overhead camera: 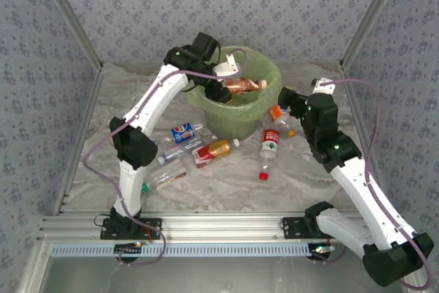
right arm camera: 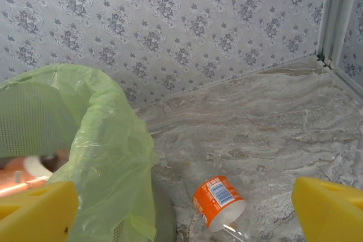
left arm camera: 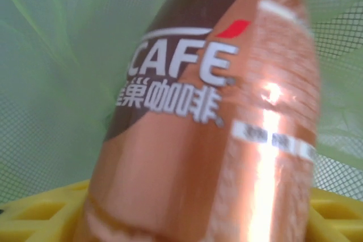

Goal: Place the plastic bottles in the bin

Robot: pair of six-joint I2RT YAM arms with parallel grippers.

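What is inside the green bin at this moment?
A copper-coloured coffee bottle lies across the mouth of the bin, held by the left pincer. The bottom is hidden under it, so I cannot tell what lies deeper.

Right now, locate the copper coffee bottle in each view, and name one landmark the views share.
Top external: the copper coffee bottle is at upper centre, gripped by the left tool above the green bag.
Left wrist: the bottle is close up at centre, label facing the camera.
Right wrist: a sliver shows at the left edge, behind the bag's rim.
Shared landmark: the green bag.
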